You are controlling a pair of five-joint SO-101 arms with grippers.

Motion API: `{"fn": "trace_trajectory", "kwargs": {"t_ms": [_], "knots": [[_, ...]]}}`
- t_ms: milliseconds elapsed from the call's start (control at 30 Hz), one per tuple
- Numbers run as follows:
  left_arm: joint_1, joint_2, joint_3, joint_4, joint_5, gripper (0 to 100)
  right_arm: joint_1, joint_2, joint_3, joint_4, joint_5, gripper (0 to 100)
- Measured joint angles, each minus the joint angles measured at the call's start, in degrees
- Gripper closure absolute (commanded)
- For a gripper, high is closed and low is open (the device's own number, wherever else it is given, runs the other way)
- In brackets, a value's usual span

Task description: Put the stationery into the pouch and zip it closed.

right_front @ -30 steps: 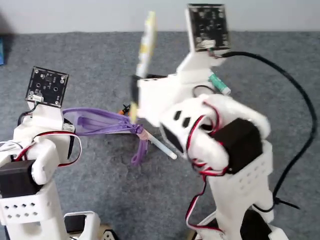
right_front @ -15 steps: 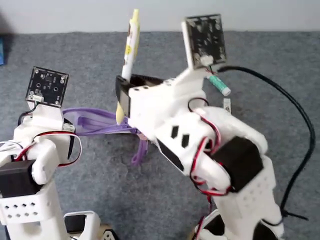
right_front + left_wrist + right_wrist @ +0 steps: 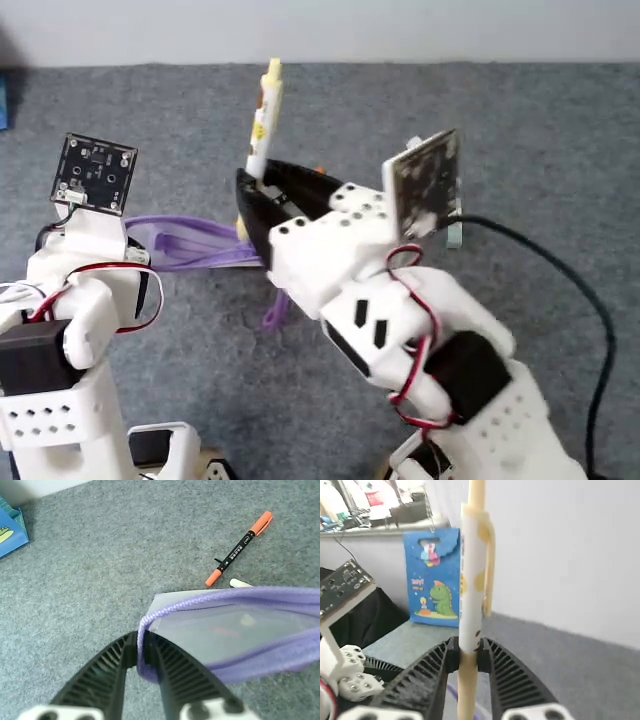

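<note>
Pouch [image 3: 185, 245], purple and see-through, lies across the grey tabletop [image 3: 520, 120] in the high view, one end toward the left arm and the other under the right arm. The right claw [image 3: 246, 200] is clamped on a yellow pen [image 3: 262, 115] that stands nearly upright, its lower end close over the pouch's far end. From the left wrist, the left claw [image 3: 142, 652] is pinched together on the pouch's zip-edged corner, and the two purple zip bands run apart, so the mouth looks open. An orange marker [image 3: 239, 550] lies on the tabletop beyond the pouch, with a small white piece [image 3: 241, 583] just beside the pouch's edge. From the right wrist, the jaws grip the yellow pen partway up its barrel, with a blue gift bag [image 3: 432, 580] standing behind it. The step in hand appears to be loading the pen. The next move likely calls for tilting it toward the line of the opening, lowering its tip between the zip bands, and letting go only once it is inside. The orange marker is not yet in, and the zip is not yet closed.
</note>
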State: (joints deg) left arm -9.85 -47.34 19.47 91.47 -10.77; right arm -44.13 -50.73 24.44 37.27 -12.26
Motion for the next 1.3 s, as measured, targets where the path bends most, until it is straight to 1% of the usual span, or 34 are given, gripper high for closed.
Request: {"fn": "trace_trajectory", "kwargs": {"t_ms": [100,267,400,567,767,867,900,1033,1067,1100,1167,1300], "knots": [[0.00,0.00,0.00,0.00,0.00,99,-2.90,-0.18,5.45,-7.65,2.37,99.1],[0.00,0.00,0.00,0.00,0.00,99,-6.95,-0.18,10.99,-12.92,4.75,99.1],[0.00,0.00,0.00,0.00,0.00,99,-7.21,-0.18,15.30,-15.21,5.27,99.0],[0.00,0.00,0.00,0.00,0.00,99,-7.21,-0.18,21.10,-20.66,9.85,98.9],[0.00,0.00,0.00,0.00,0.00,99,-7.21,0.97,21.80,-27.52,11.52,98.9],[0.00,0.00,0.00,0.00,0.00,99,-7.21,3.08,21.89,-27.78,11.69,98.2],[0.00,0.00,0.00,0.00,0.00,99,-7.21,3.78,21.89,-27.78,11.69,96.1],[0.00,0.00,0.00,0.00,0.00,99,-7.30,4.84,21.89,-26.20,14.33,78.6],[0.00,0.00,0.00,0.00,0.00,99,-7.30,4.84,21.89,-24.70,14.77,75.3],[0.00,0.00,0.00,0.00,0.00,99,-7.30,4.92,21.89,-22.95,14.95,73.9],[0.00,0.00,0.00,0.00,0.00,99,-7.30,4.92,21.89,-19.78,15.21,75.1],[0.00,0.00,0.09,0.00,0.00,99,-7.30,3.08,21.36,-15.74,15.38,81.4]]}}
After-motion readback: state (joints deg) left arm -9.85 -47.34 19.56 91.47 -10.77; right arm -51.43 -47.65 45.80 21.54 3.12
